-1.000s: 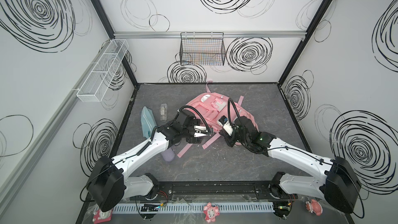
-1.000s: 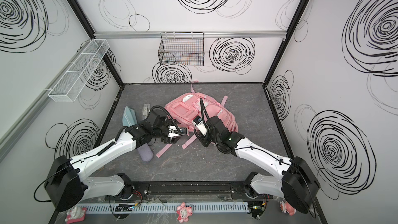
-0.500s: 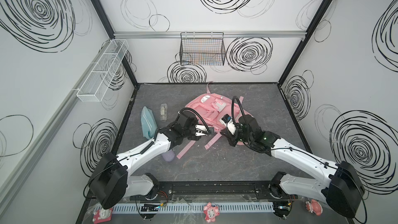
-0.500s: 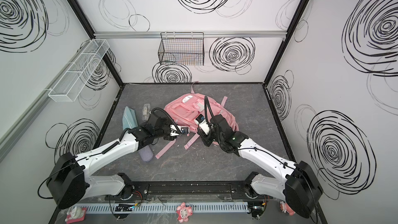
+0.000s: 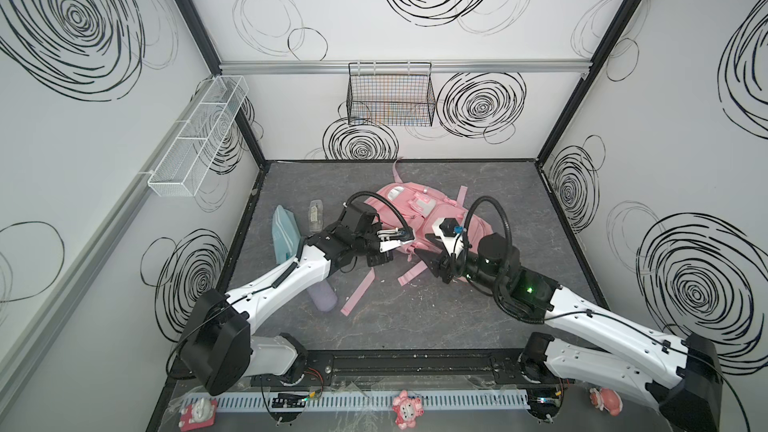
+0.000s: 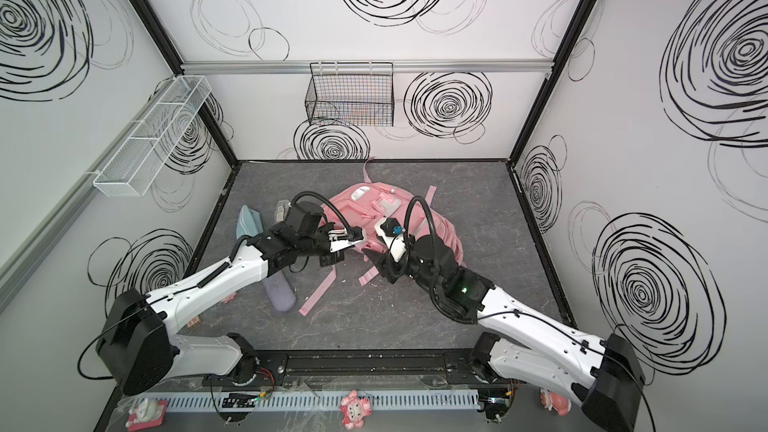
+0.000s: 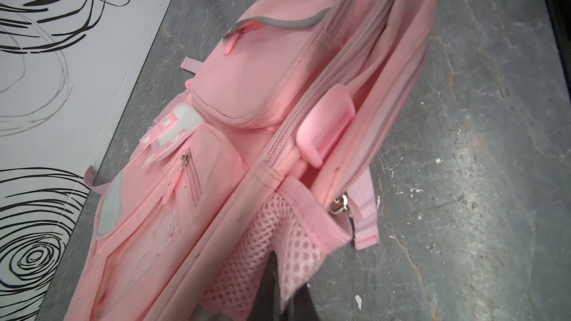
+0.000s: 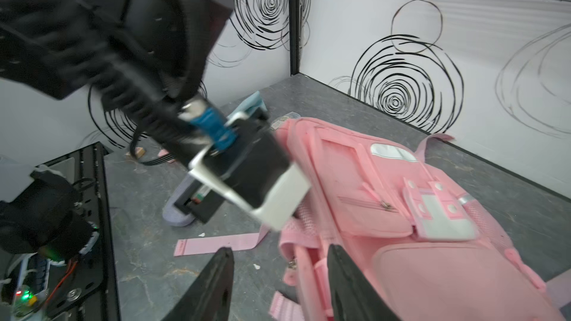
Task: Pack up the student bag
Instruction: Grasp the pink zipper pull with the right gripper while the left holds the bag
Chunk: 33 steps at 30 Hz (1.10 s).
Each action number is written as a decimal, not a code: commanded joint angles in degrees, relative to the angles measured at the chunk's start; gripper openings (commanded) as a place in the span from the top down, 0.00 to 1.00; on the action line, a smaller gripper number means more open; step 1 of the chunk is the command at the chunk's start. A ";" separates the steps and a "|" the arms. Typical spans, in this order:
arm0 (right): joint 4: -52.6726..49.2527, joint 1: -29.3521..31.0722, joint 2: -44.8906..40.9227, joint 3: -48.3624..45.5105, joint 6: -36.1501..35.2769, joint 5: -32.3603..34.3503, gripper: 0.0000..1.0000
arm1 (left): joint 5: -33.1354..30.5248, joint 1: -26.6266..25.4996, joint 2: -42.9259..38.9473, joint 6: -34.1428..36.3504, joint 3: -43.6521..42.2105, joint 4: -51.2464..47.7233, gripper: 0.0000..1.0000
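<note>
L gripper (image 7: 287, 273) was wide open a sec ago, now pinched tight on the mesh side pocket of the bag (image 5: 415, 197). R gripper (image 8: 278, 250) was closed, now jaws partway apart w/ nothing btwn them, just beside the bag's lower edge. The bag lies flat on grey floor (image 5: 415, 326), front pockets up, mid-cell toward back wall, btwn the 2 arms in both top views; straps trail toward the front. Teal pouch (image 5: 284, 228) & clear box (image 5: 316, 213) lie left of it, apart. Purple roll (image 5: 323, 300) sits partly under L arm.
</note>
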 commanded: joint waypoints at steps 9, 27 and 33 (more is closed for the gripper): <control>17.24 8.06 2.82 -12.24 6.57 21.32 0.67 | 11.21 1.32 -0.75 -7.40 3.56 5.62 1.00; 16.95 7.80 23.61 -2.98 17.94 33.03 0.52 | 11.92 1.24 -1.82 -8.06 3.23 6.06 1.00; 17.12 6.90 25.71 -1.64 19.69 35.41 0.59 | 12.39 1.35 -2.61 -8.06 2.76 6.41 1.00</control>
